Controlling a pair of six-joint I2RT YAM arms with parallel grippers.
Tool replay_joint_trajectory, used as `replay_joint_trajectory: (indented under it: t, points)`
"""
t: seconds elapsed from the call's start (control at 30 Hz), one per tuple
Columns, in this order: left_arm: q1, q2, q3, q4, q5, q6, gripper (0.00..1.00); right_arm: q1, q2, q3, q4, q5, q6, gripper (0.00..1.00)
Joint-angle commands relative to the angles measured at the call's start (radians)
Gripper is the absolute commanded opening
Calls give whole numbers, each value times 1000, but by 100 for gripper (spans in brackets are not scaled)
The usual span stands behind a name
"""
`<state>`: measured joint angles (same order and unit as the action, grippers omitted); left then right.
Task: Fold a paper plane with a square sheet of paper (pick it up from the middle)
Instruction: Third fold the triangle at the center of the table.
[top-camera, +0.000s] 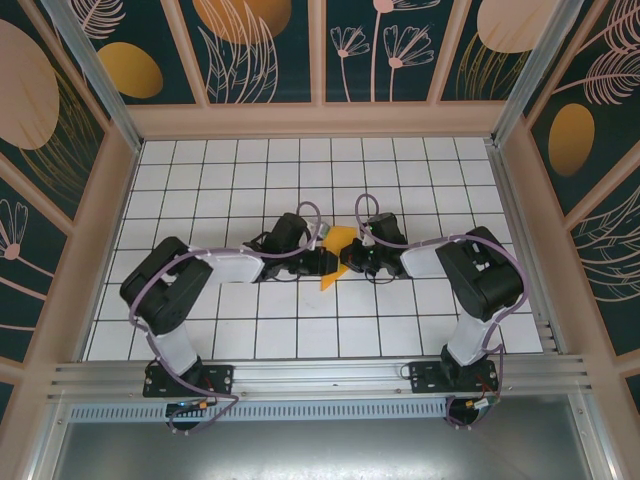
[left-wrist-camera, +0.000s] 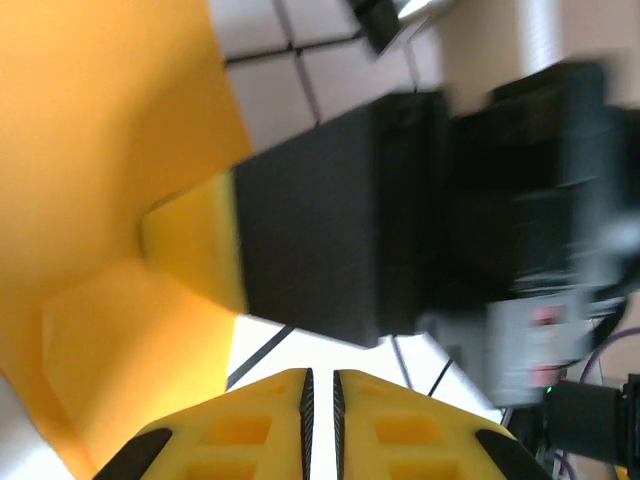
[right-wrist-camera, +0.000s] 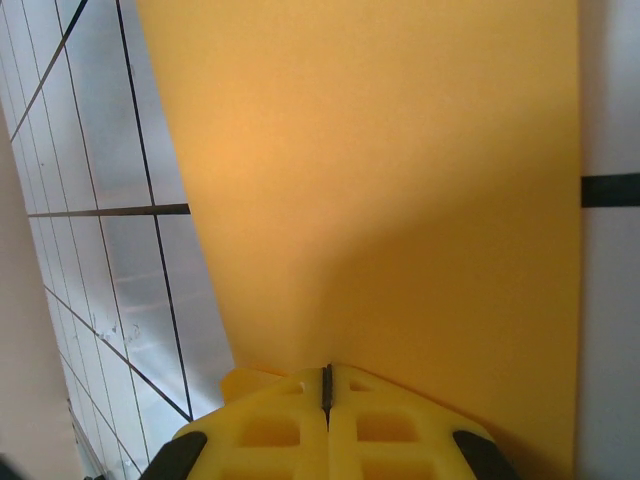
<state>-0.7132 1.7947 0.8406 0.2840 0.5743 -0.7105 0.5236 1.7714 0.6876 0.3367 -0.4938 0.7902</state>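
The orange-yellow square sheet of paper (top-camera: 336, 250) is held up off the table between the two grippers, creased and bent. My right gripper (right-wrist-camera: 326, 368) is shut on its lower edge, and the sheet (right-wrist-camera: 380, 180) spreads away above the fingertips. From the left, my left gripper (left-wrist-camera: 320, 372) faces the paper (left-wrist-camera: 100, 150) with its jaws a narrow slit apart and nothing between them. White table shows through the slit. The right gripper's black body (left-wrist-camera: 340, 220) is right in front of it. In the top view the left gripper (top-camera: 322, 262) and right gripper (top-camera: 350, 262) nearly meet.
White tiled table (top-camera: 300, 170) with black grid lines, walled by patterned panels (top-camera: 250, 50) at the back and both sides. An aluminium rail (top-camera: 320, 375) carries both arm bases at the near edge. Purple cables (top-camera: 365, 210) loop above the wrists.
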Motion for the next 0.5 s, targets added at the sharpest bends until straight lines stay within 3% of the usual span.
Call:
replay_joint_trajectory:
  t: [0.0, 0.23, 0.47]
  points:
    - [0, 60, 14, -11, 85, -10, 17, 6, 45, -4, -89, 83, -29, 0]
    - [-1, 110, 32, -156, 11, 40, 16, 6, 46, 0, -105, 92, -34, 0]
    - [0, 81, -52, -174, -4, 37, 15, 5, 47, 8, -140, 113, -52, 0]
